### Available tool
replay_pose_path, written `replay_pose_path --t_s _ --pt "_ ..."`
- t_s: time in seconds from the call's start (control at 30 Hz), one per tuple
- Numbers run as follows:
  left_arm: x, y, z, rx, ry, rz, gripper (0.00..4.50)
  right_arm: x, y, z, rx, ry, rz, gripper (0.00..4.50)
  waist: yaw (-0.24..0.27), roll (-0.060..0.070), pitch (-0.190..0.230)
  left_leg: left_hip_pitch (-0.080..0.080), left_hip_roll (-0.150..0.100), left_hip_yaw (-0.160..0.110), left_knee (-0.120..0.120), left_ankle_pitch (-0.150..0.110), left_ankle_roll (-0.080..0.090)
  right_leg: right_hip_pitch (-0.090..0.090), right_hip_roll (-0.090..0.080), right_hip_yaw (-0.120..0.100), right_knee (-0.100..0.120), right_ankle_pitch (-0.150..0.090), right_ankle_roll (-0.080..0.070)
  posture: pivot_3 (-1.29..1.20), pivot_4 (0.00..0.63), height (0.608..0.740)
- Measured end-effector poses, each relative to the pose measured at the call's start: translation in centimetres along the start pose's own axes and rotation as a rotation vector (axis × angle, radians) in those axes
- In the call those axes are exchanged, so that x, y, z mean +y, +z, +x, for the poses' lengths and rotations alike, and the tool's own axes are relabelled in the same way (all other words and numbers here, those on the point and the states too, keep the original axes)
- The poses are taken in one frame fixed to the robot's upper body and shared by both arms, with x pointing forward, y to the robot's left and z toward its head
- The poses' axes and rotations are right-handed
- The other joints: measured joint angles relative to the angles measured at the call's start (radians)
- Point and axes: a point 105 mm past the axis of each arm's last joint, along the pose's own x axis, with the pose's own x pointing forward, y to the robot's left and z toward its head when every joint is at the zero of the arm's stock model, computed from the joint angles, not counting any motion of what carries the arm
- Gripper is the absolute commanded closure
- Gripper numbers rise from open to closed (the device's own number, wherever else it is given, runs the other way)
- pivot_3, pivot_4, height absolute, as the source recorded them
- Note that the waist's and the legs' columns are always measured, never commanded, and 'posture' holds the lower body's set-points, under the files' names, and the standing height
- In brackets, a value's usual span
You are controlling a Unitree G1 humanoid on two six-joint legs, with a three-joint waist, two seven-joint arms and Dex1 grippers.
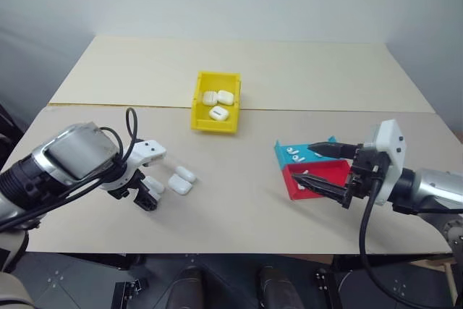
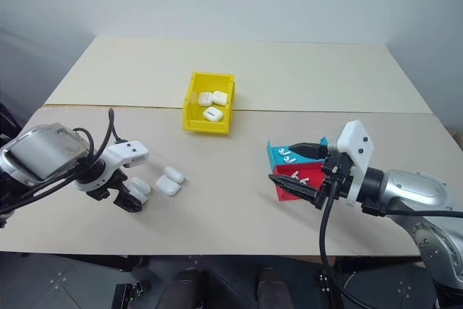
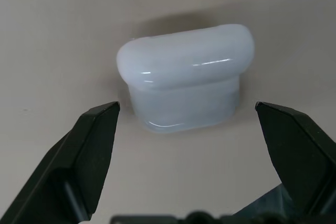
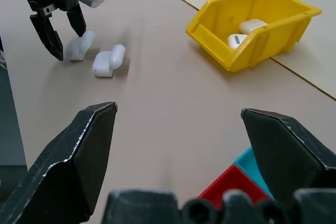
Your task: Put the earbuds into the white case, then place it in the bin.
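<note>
My left gripper (image 1: pixel 148 195) points nearly straight down over a white case (image 3: pixel 184 77) on the surface (image 1: pixel 239 208), jaws released wide, one finger (image 3: pixel 89 156) each side of it, nothing gripped yet. The case looks to have its lid hinged up, tho I can't tell for sure.

Risks as I judge them:
- Case is glossy + rounded, so an off-centre squeeze could squirt it out sideways.
- 2nd case (image 1: pixel 181 185) lies just beside it; the outer finger could nudge it or catch two at once.
- Pinching across the lid could snap it closed before the buds go in.
- Coming down too far jams the tips into the surface.

My right gripper (image 1: pixel 320 170) is well apart, jaws also released + empty, pointing about level over the teal tray (image 1: pixel 283 150) and red tray (image 1: pixel 293 188). Earbuds (image 1: pixel 292 153) lie loose in the teal tray, more in the red one (image 2: pixel 301 176). They're tiny + slick, so easy to drop or flick out, and the tray walls crowd the fingers.

The yellow bin (image 1: pixel 196 110) sits farther back, mid surface, already holding 3 cases (image 1: pixel 218 102). Path from case to bin looks open, nothing between. Bin walls are low, so a late release could bounce the case out.
</note>
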Motion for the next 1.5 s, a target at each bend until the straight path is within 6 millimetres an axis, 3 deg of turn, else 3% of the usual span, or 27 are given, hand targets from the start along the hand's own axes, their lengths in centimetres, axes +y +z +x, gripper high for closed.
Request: replay_pose_path --t_s 0.17,0.27,0.6,0.93,1.2,1.3,1.5 --pt "0.1 0.1 0.3 0.008 0.009 -0.008 0.00 0.0 0.0 0.0 0.000 -0.002 0.000 0.08 0.002 0.000 0.000 0.001 0.000 0.000 0.000 0.000 0.000 0.001 0.000 0.000 0.001 0.000 0.000 0.00 0.150 0.740" --pt "0.2 0.3 0.5 0.005 0.028 -0.006 0.54 0.0 0.0 0.0 0.000 -0.001 0.000 0.00 0.003 0.000 0.000 0.002 0.000 0.000 0.001 0.000 0.000 0.002 0.000 0.000 0.002 0.000 0.000 0.00 0.150 0.740" --pt "1.0 0.1 0.6 -0.021 0.083 -0.041 3.41 0.2 -0.4 -0.1 0.013 0.012 0.009 0.00 0.004 0.000 -0.001 0.002 0.000 0.000 0.001 0.000 0.000 0.002 -0.001 0.000 0.001 0.000 0.000 0.00 0.150 0.740" --pt "0.8 -3.0 -0.5 0.000 0.073 0.022 3.41 0.1 -0.3 0.0 0.008 0.014 0.006 0.00 -0.005 0.000 0.000 0.001 0.000 0.000 0.001 0.000 0.000 0.000 0.000 0.000 0.001 0.000 0.000 0.00 0.150 0.740" --pt "2.1 -1.8 -4.2 -0.161 0.093 0.095 3.41 0.0 -0.2 0.1 -0.005 0.013 0.013 0.00 0.006 -0.001 0.000 0.001 0.000 0.001 0.001 0.000 0.000 0.001 0.000 0.000 0.001 0.000 0.000 0.00 0.150 0.740" --pt "2.8 -1.5 -4.6 -0.186 0.112 0.122 2.87 0.1 -0.4 0.1 -0.011 0.014 0.026 0.00 0.004 -0.001 0.000 0.001 0.000 0.001 0.001 0.000 0.000 0.001 0.000 0.000 0.001 0.000 0.000 0.00 0.150 0.740" --pt "2.6 -0.2 -4.8 -0.236 0.092 0.177 0.93 0.3 -0.4 0.2 -0.020 0.020 0.029 0.00 0.004 -0.001 -0.001 0.001 0.000 0.001 0.001 0.000 0.000 0.001 0.000 0.000 0.001 0.000 0.000 0.00 0.150 0.740"
